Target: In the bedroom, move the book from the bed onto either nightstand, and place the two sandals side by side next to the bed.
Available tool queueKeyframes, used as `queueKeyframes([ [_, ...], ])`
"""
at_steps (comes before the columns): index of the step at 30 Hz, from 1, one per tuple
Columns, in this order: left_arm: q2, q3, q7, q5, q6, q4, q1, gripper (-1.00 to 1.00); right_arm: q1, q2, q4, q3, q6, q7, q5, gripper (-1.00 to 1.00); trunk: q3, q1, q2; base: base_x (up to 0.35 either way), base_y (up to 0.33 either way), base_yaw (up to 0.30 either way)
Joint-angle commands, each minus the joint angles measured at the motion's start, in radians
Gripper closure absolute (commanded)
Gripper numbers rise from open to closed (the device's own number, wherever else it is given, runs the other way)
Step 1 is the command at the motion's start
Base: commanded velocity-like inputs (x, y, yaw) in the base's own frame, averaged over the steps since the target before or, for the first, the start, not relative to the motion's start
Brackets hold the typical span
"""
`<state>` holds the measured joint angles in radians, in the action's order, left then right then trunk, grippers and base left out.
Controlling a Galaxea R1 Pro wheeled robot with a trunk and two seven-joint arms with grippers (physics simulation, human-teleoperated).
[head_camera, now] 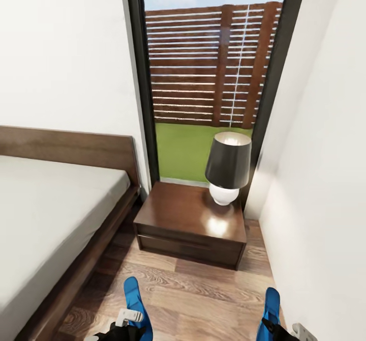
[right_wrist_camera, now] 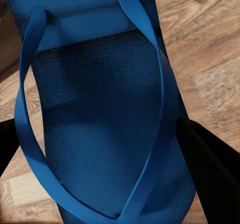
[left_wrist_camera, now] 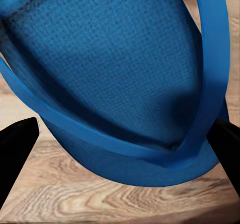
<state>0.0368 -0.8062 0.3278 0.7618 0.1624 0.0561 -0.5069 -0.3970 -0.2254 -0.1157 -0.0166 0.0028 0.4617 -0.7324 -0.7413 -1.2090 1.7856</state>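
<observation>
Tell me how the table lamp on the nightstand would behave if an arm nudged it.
The lamp looks top-heavy: a wide dark shade over a small rounded white base, so it would probably tip rather than slide. The nightstand top is glossy, so the base might also skid. The base may be ceramic and breakable, though I can't confirm.

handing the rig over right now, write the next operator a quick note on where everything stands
Left gripper: closed around one blue sandal, fingers on either side of its sole, held above the wood floor.
Right gripper: holding the other sandal the same way.
The robot faces the nightstand with the lamp, between the bed and the right wall.
Done: both sandals picked up.
Left: set them side by side on the floor next to the bed. The nightstand top carries no book and none lies on the visible mattress, so find it and move it to a nightstand.
</observation>
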Motion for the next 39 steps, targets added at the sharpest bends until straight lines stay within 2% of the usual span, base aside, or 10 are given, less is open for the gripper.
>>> queueKeyframes([
  [1, 0.0, -0.008, 0.002, 0.008, 0.003, -0.001, -0.001, 1.0, 0.0, 0.0, 0.001, -0.002, 0.0, 0.005, -0.003, 1.0, -0.001, 0.0, 0.0, 0.091, -0.207, 0.29],
  [7, -0.002, -0.009, 0.002, 0.007, 0.003, -0.001, -0.001, 1.0, 0.0, 0.0, 0.001, -0.002, 0.0, 0.005, -0.002, 1.0, -0.001, 0.0, 0.0, 0.047, -0.095, 0.29],
  [11, -0.019, -0.008, 0.002, 0.006, 0.004, -0.013, -0.001, 1.0, 0.0, 0.0, 0.001, -0.002, 0.0, 0.005, -0.002, 1.0, -0.001, 0.0, 0.0, 0.004, -0.008, 0.29],
  [30, -0.022, -0.01, 0.001, 0.0, 0.006, -0.026, -0.001, 1.0, 0.0, 0.0, 0.001, -0.002, 0.0, 0.005, -0.002, 1.0, -0.001, 0.0, 0.0, 0.0, 0.0, 0.29],
  [33, -0.022, -0.012, -0.029, -0.005, 0.007, -0.031, -0.001, 1.0, 0.0, 0.0, 0.001, -0.002, 0.0, 0.005, -0.002, 1.0, -0.001, 0.0, 0.0, 0.0, 0.0, 0.29],
  [39, -0.027, -0.013, -0.151, -0.032, 0.003, -0.033, 0.01, 1.0, 0.0, -0.001, 0.001, -0.002, 0.001, 0.005, -0.003, 1.0, -0.001, 0.0, 0.0, 0.0, 0.0, 0.29],
])
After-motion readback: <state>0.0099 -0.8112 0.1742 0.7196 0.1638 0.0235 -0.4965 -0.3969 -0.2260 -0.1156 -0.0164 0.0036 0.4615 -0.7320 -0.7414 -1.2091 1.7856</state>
